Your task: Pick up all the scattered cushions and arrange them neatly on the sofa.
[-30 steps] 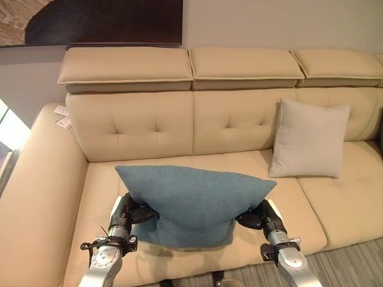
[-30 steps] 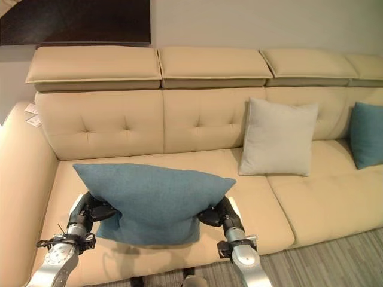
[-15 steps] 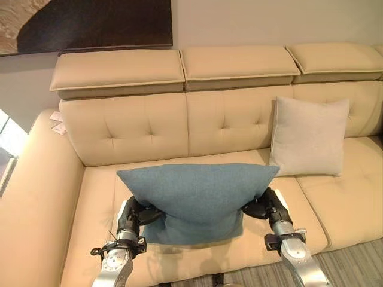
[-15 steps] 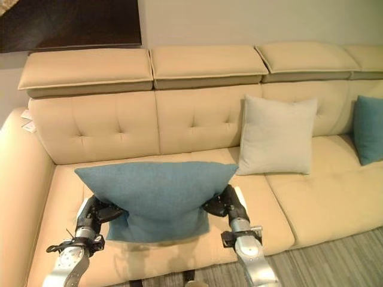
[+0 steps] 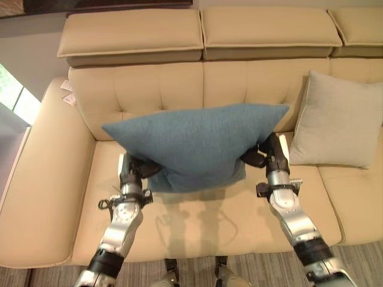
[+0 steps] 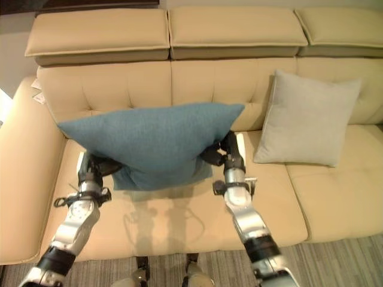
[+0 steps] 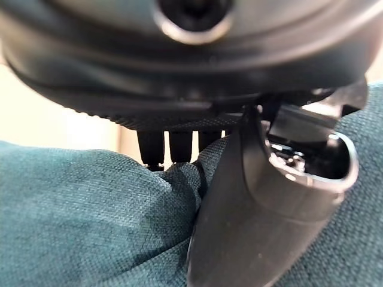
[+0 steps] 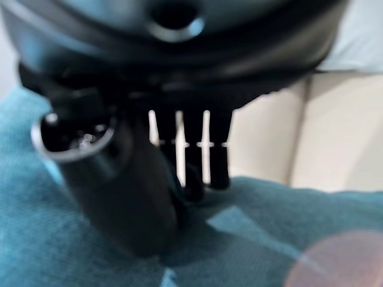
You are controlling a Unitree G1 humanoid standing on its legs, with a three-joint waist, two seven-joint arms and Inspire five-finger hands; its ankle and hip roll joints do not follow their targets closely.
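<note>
A large teal cushion [image 5: 194,143] hangs over the beige sofa's seat [image 5: 197,221], close to the backrest, carried between both hands. My left hand [image 5: 135,170] grips its lower left edge. In the left wrist view the thumb [image 7: 251,221] and fingers [image 7: 170,146] pinch a fold of teal cloth. My right hand [image 5: 264,153] is shut on the lower right edge, and its thumb [image 8: 119,191] and fingers [image 8: 203,149] clamp the fabric. A pale grey cushion [image 5: 335,119] leans upright against the backrest to the right, apart from the teal one.
The sofa's left armrest [image 5: 42,197] curves round the seat's left end. Two small white tags [image 5: 69,97] lie where it meets the backrest [image 5: 149,89]. Padded headrests [image 5: 134,33] top the back. Grey striped carpet [image 5: 359,263] runs along the sofa's front.
The camera has come closer and looks more steeply down. Both hands have lifted the teal cushion and carried it farther over the seat toward the backrest.
</note>
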